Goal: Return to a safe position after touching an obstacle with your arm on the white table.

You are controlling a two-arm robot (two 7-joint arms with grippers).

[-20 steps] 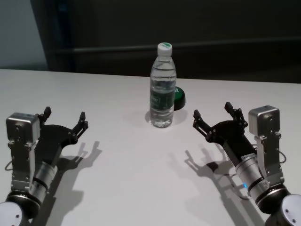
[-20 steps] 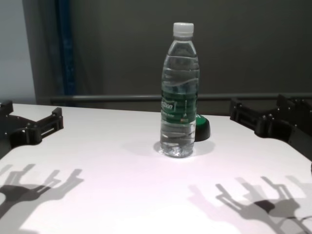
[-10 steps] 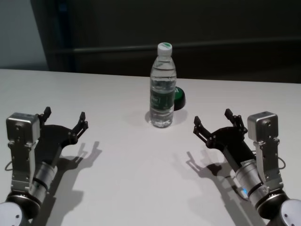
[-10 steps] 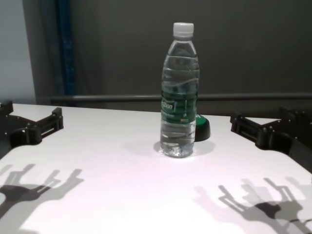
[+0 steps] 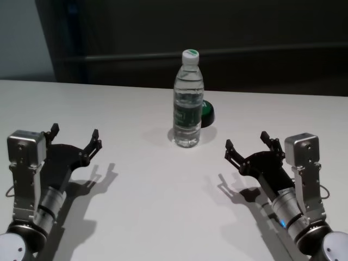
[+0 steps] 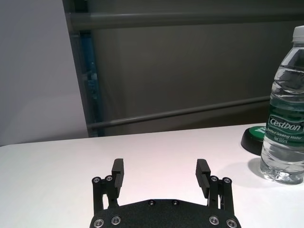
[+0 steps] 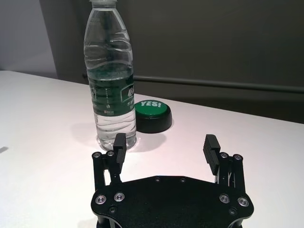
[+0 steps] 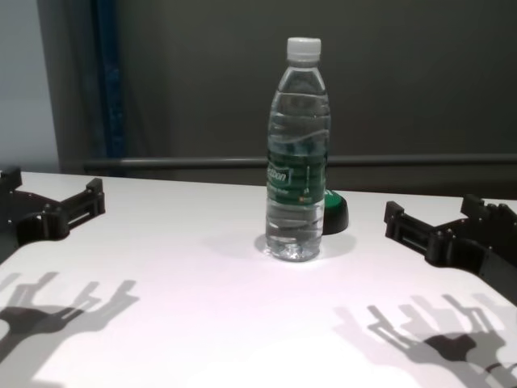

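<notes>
The obstacle, a tall clear water bottle (image 5: 188, 103) with a white cap and dark green label, stands upright at the middle back of the white table (image 5: 163, 206). It also shows in the chest view (image 8: 297, 162) and in both wrist views (image 6: 286, 118) (image 7: 110, 80). My right gripper (image 5: 247, 139) hovers open and empty at the near right, well apart from the bottle (image 7: 165, 140) (image 8: 432, 208). On the near left, my left gripper (image 5: 75, 131) is open and empty too (image 6: 160, 166) (image 8: 52, 184).
A low black round object with a green top marked "YES!" (image 7: 152, 114) sits just behind and to the right of the bottle (image 5: 207, 111). A dark wall with a horizontal rail (image 8: 161, 163) runs behind the table's far edge.
My right gripper has drawn back toward me and lower, away from the bottle. The left arm and the bottle have not moved.
</notes>
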